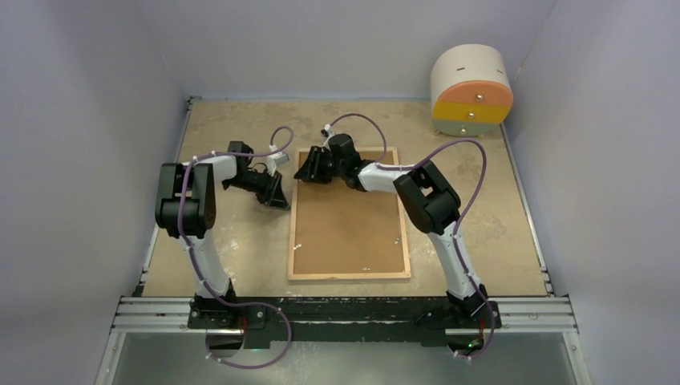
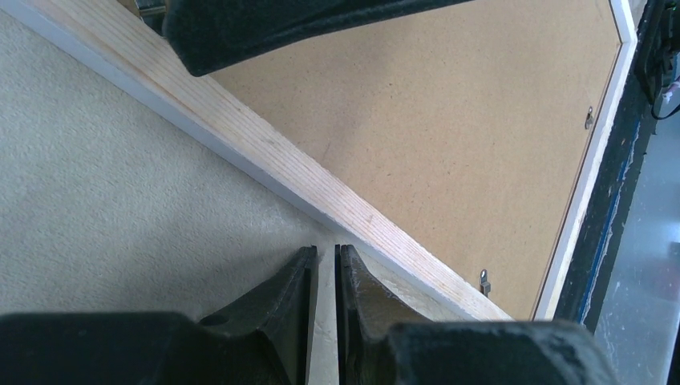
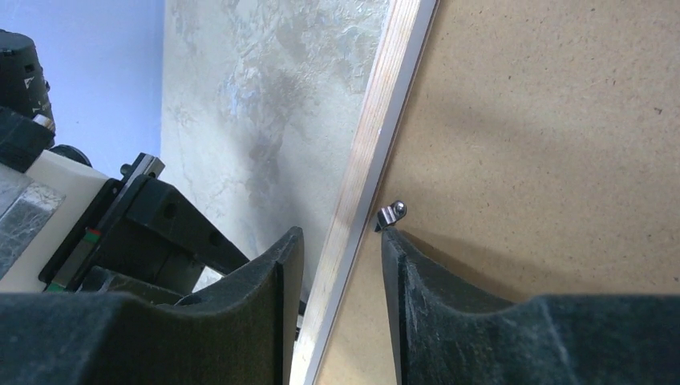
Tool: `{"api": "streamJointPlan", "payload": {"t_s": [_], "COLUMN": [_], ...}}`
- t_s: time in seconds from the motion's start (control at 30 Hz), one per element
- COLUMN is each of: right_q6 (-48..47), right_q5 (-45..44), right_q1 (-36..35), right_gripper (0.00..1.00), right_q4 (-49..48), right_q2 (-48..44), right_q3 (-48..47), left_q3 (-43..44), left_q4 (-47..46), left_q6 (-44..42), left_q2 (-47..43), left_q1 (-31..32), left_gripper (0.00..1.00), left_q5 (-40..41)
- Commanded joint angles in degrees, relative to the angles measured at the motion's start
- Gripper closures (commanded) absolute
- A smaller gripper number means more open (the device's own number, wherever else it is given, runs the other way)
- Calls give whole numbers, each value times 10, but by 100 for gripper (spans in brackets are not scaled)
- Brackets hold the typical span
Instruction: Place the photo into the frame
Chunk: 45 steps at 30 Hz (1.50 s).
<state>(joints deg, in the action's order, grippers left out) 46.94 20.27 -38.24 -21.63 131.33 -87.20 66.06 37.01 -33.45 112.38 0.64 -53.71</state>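
the frame [image 1: 350, 274] lay face down at the centre of the overhead view on the mottled beige table [image 1: 232, 128], its pale, grained wooden rim squaring a flat sheet of speckled brown hardboard [image 1: 349, 216]. at its upper left corner the right gripper [image 3: 338, 234] stood half open astride the rim, gripping nothing — one black fingertip against a small metal clip [image 3: 393, 211]. just left of the rim, the left gripper [image 2: 325, 250] was pinched to a slit, empty.
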Motion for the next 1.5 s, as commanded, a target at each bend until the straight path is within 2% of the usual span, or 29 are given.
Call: {"api": "streamJointPlan", "payload": {"t_s": [0.0, 0.23, 0.6, 0.77, 0.9, 1.03, 1.13, 1.27, 1.37, 1.47], "right_q6": [10, 16, 41, 50, 55, 33, 11, -8, -21, -32], "right_q5": [-2, -9, -70, -33, -7, -16, -93, -189, -231, -259], "right_q1": [-6, -9, -15, -14, -6, 28, 80, 165, 216, 248], "right_gripper": [57, 58, 61, 59, 50, 36, 19, 6, 1, 1], "right_q4": [6, 11, 18, 16, 4, 27, 79, 132, 155, 157], "right_q2": [13, 18, 22, -5, -64, -151, -216, -279, -297, -302], "right_q3": [-18, -18, -21, -4, 33, 85, 135, 210, 242, 266], "left_q3": [-2, 0, 6, 17, 16, 6, -6, -23, -38, -54], "left_q4": [-19, -19, -20, 0, 13, 19, 21, 22, 22, 21], "left_q6": [-1, -2, 4, -10, -21, -35, -46, -66, -83, -95], "left_q2": [-1, 2, -1, -4, -11, -15, -25, -39, -47, -54], "left_q1": [5, 6, 16, 15, 14, 14, 14, 16, 18, 19], "left_gripper": [82, 83, 82, 82, 82, 82, 82, 82, 81, 80], "left_q5": [0, -1, -2, 2, 8, 18, 31, 47, 62, 75]}}
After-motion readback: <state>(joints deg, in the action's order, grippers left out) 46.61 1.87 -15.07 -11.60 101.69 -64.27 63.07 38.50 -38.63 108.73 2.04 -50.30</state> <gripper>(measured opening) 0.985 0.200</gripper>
